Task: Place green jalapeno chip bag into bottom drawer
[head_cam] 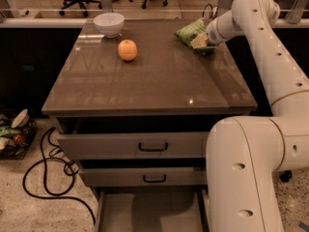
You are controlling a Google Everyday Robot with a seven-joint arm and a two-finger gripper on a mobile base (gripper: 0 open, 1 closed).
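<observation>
Desk (159,83), top: bowl (109,23) at back edge, toward left corner; round fruit (127,50) just before it. Chip bag (189,31) near back right corner; gripper (202,41) against the bag's right side. Under front edge: two upper drawers (111,146), bottom drawer (149,212) below them, standing out furthest.
</observation>
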